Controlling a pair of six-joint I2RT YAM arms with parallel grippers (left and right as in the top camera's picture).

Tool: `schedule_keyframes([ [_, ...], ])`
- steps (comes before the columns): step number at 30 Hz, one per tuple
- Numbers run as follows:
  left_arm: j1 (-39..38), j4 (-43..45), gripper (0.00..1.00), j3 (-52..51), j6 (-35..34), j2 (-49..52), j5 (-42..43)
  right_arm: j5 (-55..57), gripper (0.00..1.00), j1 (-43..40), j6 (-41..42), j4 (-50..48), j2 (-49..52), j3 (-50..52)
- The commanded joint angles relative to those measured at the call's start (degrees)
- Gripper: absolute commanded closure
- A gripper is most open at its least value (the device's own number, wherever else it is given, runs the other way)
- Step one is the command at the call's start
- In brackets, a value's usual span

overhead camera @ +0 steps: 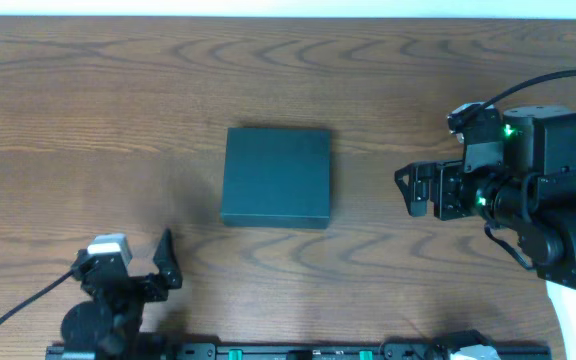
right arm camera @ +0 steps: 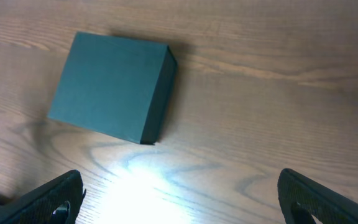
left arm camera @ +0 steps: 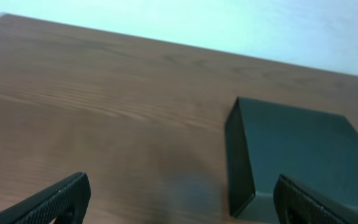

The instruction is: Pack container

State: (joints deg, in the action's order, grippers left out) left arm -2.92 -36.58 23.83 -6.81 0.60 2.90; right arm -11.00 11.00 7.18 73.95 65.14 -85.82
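Container: closed, lying flat near the centre of the table, touched by neither arm. Left gripper: at 8 o'clock from the container, well apart from it, fingers spread wide and holding nothing. Right gripper: at 3 o'clock from the container, also well apart, fingers spread wide and empty, pointing toward the container.

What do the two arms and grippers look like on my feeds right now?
Both arms are black. The right arm is made of blocky housings with small green lights and a black cable looping above it. The left arm carries a silver-grey block and trails a black cable. The left gripper and right gripper have matte black fingers with rounded tips.
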Motion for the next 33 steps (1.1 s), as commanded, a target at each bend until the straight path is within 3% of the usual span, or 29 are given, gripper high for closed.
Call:
schedule_keyframes([
  [1,-0.22,3.8,0.05,-5.18,-1.01,-0.37,4.48,0.07,0.01,-0.07,0.48,0.02,-0.09,-0.74],
  [11,-0.22,15.34,0.05,-17.53,-4.13,-0.37,4.66,0.07,0.01,-0.07,0.46,0.02,-0.09,-0.74],
  [33,-0.22,15.85,0.05,-17.59,-3.91,-0.35,2.91,0.07,0.01,-0.07,0.48,0.04,-0.09,-0.74],
])
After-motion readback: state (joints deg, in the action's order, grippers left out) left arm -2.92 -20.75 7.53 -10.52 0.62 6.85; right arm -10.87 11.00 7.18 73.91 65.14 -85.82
